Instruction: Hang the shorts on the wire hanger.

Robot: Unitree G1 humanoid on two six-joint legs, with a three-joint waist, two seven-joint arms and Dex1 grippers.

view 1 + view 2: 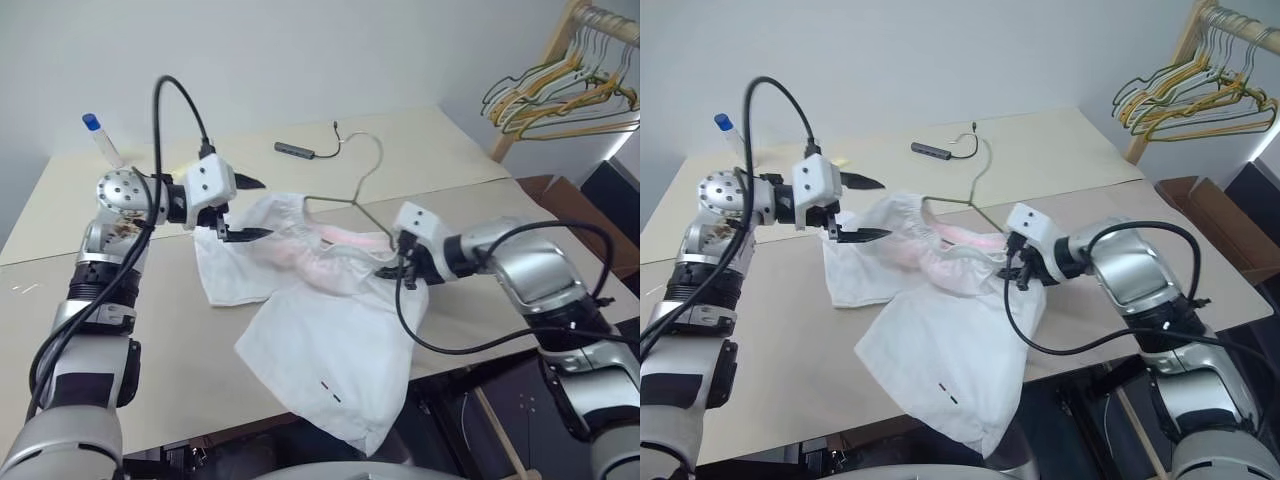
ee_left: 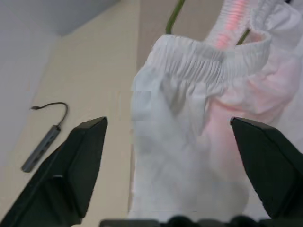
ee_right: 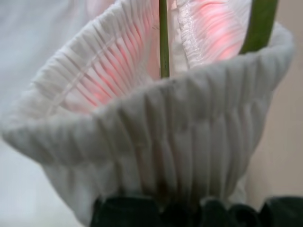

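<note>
Shorts [image 1: 330, 330] lie crumpled on the worktop [image 1: 150, 330], hem draping over its near edge. Right fingers [image 1: 1018, 275] pinch the gathered waistband; the right wrist view shows its ribbed elastic glowing pink, with the hanger's [image 1: 350, 195] thin olive wire passing inside. Left fingers [image 1: 240, 210] stand wide apart above the shorts' other side, touching nothing. Head views add a grey adapter [image 1: 295, 150] and 1 rack of hangers [image 1: 570, 95].
</note>
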